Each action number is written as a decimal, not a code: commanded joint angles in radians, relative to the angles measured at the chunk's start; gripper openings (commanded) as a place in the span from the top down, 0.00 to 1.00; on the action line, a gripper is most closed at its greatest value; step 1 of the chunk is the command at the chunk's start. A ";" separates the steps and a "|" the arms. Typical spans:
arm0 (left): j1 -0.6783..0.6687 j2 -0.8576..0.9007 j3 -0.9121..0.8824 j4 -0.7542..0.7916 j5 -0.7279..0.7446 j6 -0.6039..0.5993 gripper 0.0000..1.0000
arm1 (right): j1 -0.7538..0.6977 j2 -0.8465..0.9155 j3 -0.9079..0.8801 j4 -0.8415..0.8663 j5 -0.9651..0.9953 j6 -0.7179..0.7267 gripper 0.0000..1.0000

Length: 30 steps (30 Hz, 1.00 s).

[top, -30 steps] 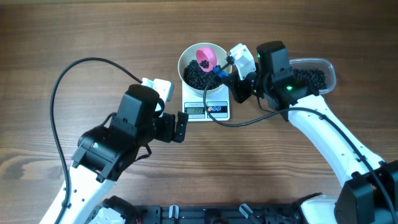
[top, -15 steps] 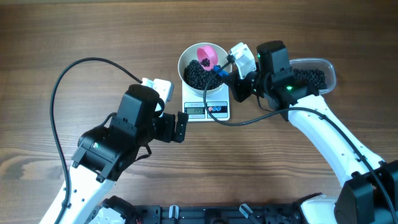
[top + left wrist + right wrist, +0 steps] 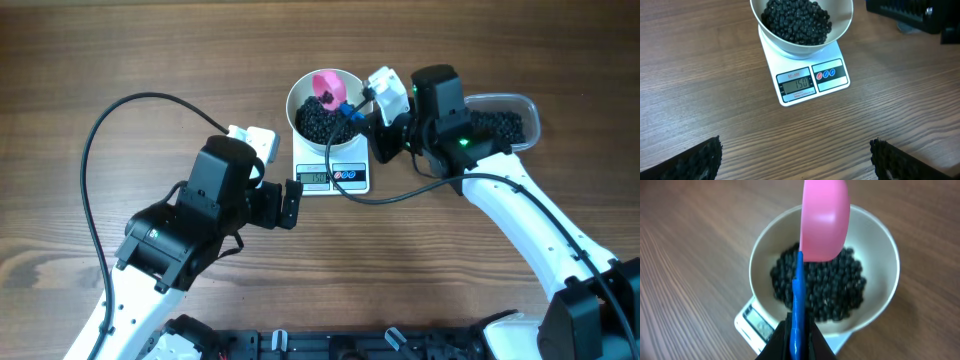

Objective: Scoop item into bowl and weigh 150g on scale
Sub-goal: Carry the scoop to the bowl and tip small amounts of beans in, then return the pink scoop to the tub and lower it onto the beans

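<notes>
**Soft, even light; some blur close to the right wrist lens**

I see the worktop (image 3: 400, 280) evenly lit from above, bright, with only faint, short shadows. The scale (image 3: 812, 82) shows no glare, and its display is sharp in my left wrist view. In the right wrist view the pink scoop (image 3: 825, 220) looks slightly soft.

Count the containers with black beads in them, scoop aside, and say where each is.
2. The white bowl sits on the scale; the clear tub lies right of it in the overhead view, partly hidden by the right arm.
</notes>
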 commanded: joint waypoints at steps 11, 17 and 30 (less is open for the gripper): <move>-0.003 -0.002 0.000 0.002 0.004 0.016 0.00 | 0.002 -0.022 0.011 0.061 -0.070 0.186 0.96; -0.003 -0.002 0.000 0.002 0.004 0.016 0.00 | -0.006 -0.043 0.011 0.146 -0.070 0.364 0.96; -0.003 -0.002 0.000 0.002 0.004 0.016 0.00 | -0.397 -0.216 0.011 0.082 -0.093 0.482 0.96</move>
